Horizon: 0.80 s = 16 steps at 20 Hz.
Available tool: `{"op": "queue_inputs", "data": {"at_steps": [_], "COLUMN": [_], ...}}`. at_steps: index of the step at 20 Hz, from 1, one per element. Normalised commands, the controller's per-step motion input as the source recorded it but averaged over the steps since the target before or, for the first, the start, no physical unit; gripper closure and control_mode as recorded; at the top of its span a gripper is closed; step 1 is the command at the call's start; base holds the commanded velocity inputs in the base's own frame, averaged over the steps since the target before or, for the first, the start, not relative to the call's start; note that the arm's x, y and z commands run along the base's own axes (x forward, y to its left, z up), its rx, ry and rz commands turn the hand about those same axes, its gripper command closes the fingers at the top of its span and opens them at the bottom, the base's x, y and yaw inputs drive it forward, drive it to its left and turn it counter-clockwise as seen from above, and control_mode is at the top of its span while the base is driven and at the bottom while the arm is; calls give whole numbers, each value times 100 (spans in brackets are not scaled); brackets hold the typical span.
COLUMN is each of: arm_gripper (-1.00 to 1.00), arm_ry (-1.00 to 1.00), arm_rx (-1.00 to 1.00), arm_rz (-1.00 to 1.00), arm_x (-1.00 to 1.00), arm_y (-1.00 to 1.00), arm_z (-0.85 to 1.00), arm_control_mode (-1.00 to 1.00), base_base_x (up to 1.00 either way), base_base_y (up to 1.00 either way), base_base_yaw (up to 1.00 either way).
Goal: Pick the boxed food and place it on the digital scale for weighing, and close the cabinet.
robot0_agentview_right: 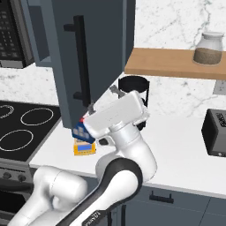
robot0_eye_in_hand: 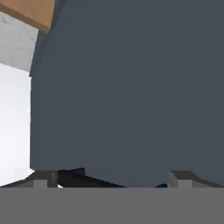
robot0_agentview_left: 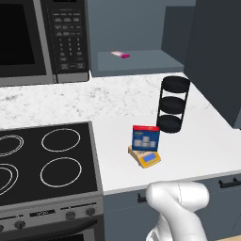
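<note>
The boxed food, blue with a red top band, stands upright on the digital scale near the counter's front edge. It also shows partly behind my hand, as the boxed food over the orange scale. The cabinet door hangs swung open, its black bar handle facing me. My gripper is open and empty, fingertips close against the door's outer face below and right of the handle. In the hand view the gripper faces the slate door at very short range.
A black three-tier rack stands just behind the scale. A tiny pink item lies on the open cabinet's shelf. The microwave and the stove are to the left; a wooden shelf with a jar and a toaster are to the right.
</note>
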Motion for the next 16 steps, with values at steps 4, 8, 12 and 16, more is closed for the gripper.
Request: {"op": "queue_inputs", "data": {"at_steps": [4, 8, 12, 16], "arm_gripper": [-100, -100, -100, -100], "arm_ry": [28, 9, 10, 18], "arm_rx": [8, 8, -4, -11], "arm_rz": [20, 17, 3, 0], "arm_x": [46, 29, 70, 90], "arm_y": [-42, -12, 100, 100], "arm_z": [2, 0, 27, 28], "arm_control_mode": [-100, -100, -100, -100], "base_base_x": [0, 0, 0, 0], "base_base_y": [0, 0, 0, 0], "base_base_yaw": [0, 0, 0, 0]}}
